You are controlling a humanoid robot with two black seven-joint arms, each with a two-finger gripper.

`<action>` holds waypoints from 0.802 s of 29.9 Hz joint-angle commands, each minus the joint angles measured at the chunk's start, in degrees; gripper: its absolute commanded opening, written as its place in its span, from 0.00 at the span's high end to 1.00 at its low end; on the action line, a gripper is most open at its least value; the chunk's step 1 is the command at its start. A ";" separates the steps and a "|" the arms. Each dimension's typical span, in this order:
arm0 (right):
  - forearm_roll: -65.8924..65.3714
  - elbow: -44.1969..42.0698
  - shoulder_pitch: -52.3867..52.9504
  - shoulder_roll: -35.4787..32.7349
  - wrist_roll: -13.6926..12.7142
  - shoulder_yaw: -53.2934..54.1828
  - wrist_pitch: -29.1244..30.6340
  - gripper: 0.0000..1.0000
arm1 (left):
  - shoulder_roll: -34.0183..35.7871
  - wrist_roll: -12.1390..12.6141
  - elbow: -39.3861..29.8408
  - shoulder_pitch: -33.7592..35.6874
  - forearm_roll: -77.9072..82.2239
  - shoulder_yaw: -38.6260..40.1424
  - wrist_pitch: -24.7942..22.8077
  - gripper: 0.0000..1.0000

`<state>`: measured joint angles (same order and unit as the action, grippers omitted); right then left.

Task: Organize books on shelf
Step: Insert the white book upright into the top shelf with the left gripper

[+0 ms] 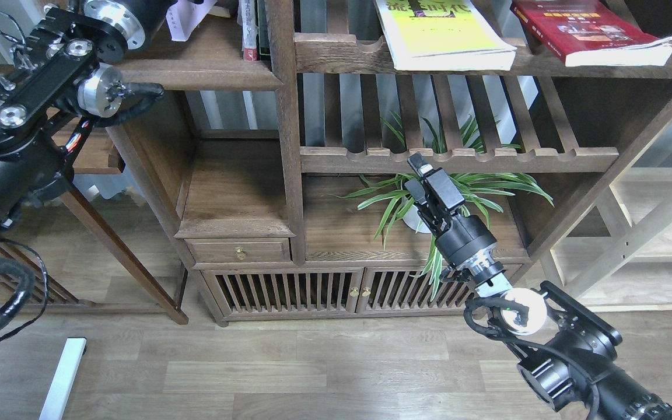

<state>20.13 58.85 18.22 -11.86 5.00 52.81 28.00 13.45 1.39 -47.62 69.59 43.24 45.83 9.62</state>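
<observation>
wooden bookcase (pixel 283 146) on plank floor (pixel 312 367), books (pixel 447 35) above.

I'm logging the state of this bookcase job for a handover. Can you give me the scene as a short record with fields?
yellow-green book: bright yellow-green paperback lying flat on the upper slatted rack
red book: dark red paperback lying flat on the same rack, to the right
lilac book: pale lilac cover at the top left, partly hidden by the left arm
left gripper: out of view
right gripper: holds nothing, in front of the green potted plant; finger gap unclear
solid shelf: dark-brown board, upper left
</observation>
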 commanded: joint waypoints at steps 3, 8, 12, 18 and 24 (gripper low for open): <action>0.00 0.03 -0.11 -0.53 0.01 0.37 0.00 0.03 | -0.18 1.86 0.78 1.60 -0.08 -3.02 -0.04 1.00; 0.00 0.03 -0.20 -0.44 0.01 0.46 0.00 0.03 | -0.80 2.57 1.56 3.10 0.01 -3.29 1.37 1.00; 0.00 0.03 -0.20 -0.35 0.01 0.46 0.00 0.03 | -1.06 2.83 1.83 3.54 0.00 -3.90 1.63 1.00; 0.00 0.03 -0.20 -0.35 0.01 0.81 0.00 0.03 | -0.89 4.41 1.92 3.71 0.09 -4.43 1.63 0.95; 0.00 0.03 -0.29 -0.35 0.01 0.81 0.00 0.03 | -0.97 5.64 2.44 3.89 0.44 -5.13 1.72 0.87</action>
<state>20.13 58.89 18.01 -12.21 5.01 53.60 28.00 12.55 6.63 -45.60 73.35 43.56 41.06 11.32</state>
